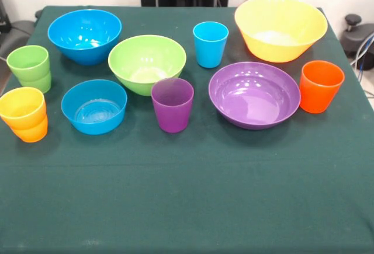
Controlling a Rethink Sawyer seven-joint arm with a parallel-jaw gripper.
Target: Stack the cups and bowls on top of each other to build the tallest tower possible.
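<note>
Gripper: not shown in the front view, so whether it is wide, narrow or holding anything cannot be told.
Table (187, 207): covered in dark green cloth; all ten pieces are spread across its far half, none yet stacked — no tower is begun.
Bowls, far row: the big blue bowl (85, 35) at far left, the yellow bowl (280, 28) at far right.
Bowls, middle: the lime green bowl (147, 63) sits left of centre; the purple bowl (255, 94) right of centre; the smaller blue bowl (94, 105) near left.
Cups, left edge: the green cup (29, 67) stands behind the yellow cup (23, 114) (each shows a stepped wall; whether two are nested cannot be told).
Cups, centre and right: the purple cup (172, 104) stands just in front of the lime green bowl; the light blue cup (210, 44) lies between the lime and yellow bowls; the orange cup (321, 86) is just beside the purple bowl.
Progress: judged as the very start.
Risk — crowding: the purple cup is likely to be knocked when the lime green bowl is reached for.
Risk — order: wide bowls nested deeply would add little height; a bowl set on a cup could tip off.
Risk — surfaces: glossy plastic may slip from a pinch on the rim.
</note>
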